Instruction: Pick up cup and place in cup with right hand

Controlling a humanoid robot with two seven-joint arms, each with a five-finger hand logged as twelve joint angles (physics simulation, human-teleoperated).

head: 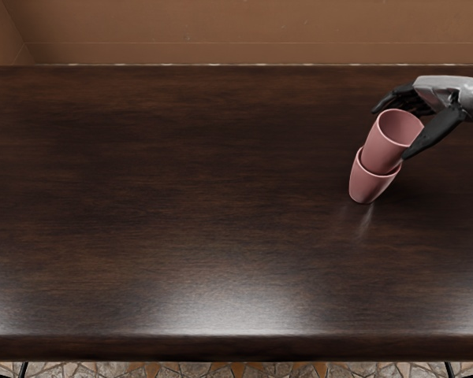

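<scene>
My right hand (411, 130) comes in from the right edge and grips the upper pink cup (385, 148). Its dark thumb lies along that cup's right side, while the other fingers (396, 101) reach behind the rim. The upper cup's mouth faces up, and its lower end is inside the mouth of a second pink cup (369, 186), which stands on the table. How deep it sits in there is hidden by the lower cup's wall.
The dark wooden table (181, 197) has its far edge near the top of the picture, with a brown wall (221, 31) behind it. Its near edge runs along the bottom, above a patterned floor. Both cups are on the table's right part.
</scene>
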